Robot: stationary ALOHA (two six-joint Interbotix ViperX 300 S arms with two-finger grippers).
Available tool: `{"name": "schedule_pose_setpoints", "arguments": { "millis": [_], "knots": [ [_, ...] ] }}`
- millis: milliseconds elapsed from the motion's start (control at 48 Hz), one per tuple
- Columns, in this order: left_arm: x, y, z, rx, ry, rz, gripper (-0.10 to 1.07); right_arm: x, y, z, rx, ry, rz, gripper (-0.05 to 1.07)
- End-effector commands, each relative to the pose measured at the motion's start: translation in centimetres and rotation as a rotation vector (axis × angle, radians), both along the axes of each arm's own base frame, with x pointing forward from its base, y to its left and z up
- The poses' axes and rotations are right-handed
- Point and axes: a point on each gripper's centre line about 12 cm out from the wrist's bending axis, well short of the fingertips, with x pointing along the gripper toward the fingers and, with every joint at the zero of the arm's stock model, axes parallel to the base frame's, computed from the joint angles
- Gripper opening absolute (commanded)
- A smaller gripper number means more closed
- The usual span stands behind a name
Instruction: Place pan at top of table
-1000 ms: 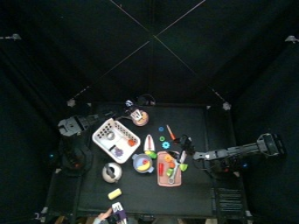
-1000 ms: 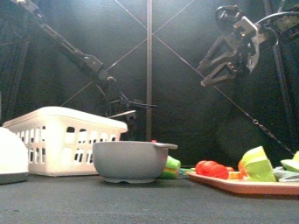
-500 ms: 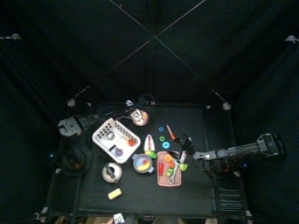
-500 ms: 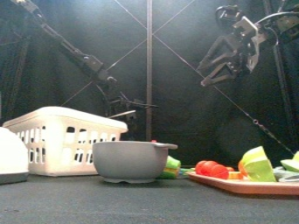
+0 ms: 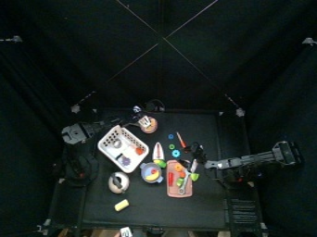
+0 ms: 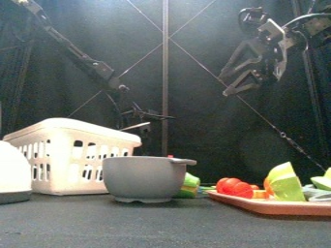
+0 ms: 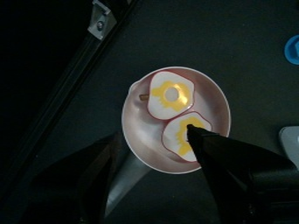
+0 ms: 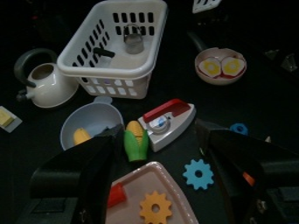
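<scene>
Neither arm has moved: left claw (image 7: pixel 152 166) hangs wide open over the pan (image 7: pixel 176 118); right claw (image 8: pixel 163 162) open too. No readable writing.

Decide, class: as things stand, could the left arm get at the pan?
Probably yes. In the left wrist view the pan, with two yellow-centred pieces in it, lies directly below the open left gripper, with nothing between. From above, the pan has bare table around it; the white basket sits apart.

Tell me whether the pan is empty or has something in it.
Not empty. The pan sits upright on the table with two yellow-centred, egg-like pieces inside, seen in both wrist views.
</scene>
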Motion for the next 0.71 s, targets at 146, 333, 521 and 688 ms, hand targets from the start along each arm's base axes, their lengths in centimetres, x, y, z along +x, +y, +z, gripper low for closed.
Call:
{"name": "schedule_pose_setpoints", "arguments": {
  "millis": [146, 333, 521, 688],
  "knots": [
    [2.9, -18.8, 14.8, 0.148, -0.223, -0.497, 0.94, 0.2, -0.3, 1.2, -0.027, -0.034, -0.009, 0.96],
    [1.0, -24.9, 17.6, 0.146, -0.360, -0.579, 0.94, 0.5, -0.4, 1.7, -0.024, -0.045, -0.019, 0.96],
    [-3.5, -26.2, 17.8, 0.150, -0.446, -0.540, 0.94, 0.8, -0.4, 1.6, -0.031, -0.040, -0.017, 0.96],
    [-7.3, -26.2, 16.7, 0.138, -0.531, -0.472, 0.94, 1.3, -0.7, 1.7, -0.050, -0.034, -0.020, 0.96]
  ]
}}
